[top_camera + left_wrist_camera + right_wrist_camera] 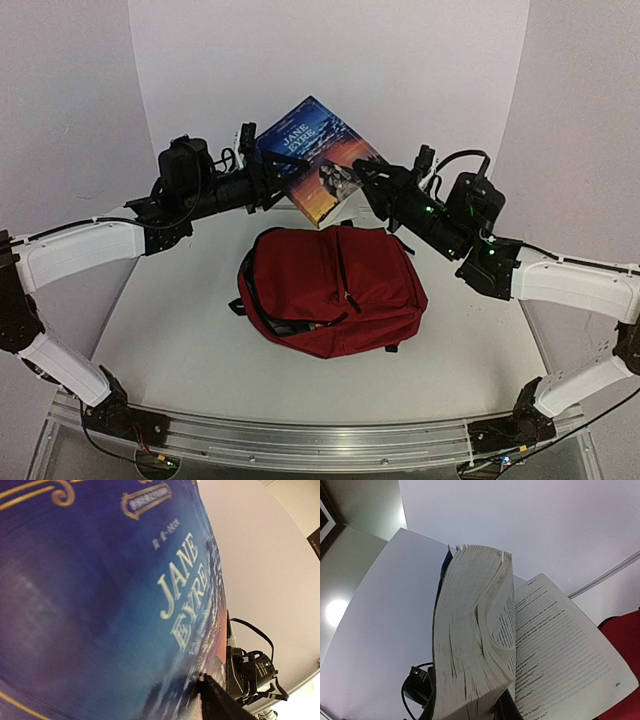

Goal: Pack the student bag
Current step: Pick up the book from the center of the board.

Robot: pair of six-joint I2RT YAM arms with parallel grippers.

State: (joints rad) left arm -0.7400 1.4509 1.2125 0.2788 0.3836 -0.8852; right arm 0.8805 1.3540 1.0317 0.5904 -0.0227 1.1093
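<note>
While the top view is pretty clear, it doesn't settle everything. A thick paperback book with a blue-and-orange "Jane Eyre" cover point(318, 160) hangs in the air, tilted, between the two arms. The left gripper point(272, 183) is right at its left edge and the right gripper point(362, 180) is at its lower right corner. Below and in front of it, the soft dark-red fabric backpack with black zippers point(335, 290) lies flat on the white table point(170, 320), roughly in the middle.

Left wrist view: basically all blue cover point(100, 605), super close and blurry, with one dark finger point(217, 700) poking in at the bottom. Honestly can't tell if that gripper is pinching the book or just next to it.

Right wrist view: the fanned page block point(470, 645) stands edge-on, one printed page point(560, 655) flopped out to the side. The narrow-set fingers point(504, 709) are clamped on the book's bottom. A bit of the red backpack point(625, 625) shows at the right edge.
</note>
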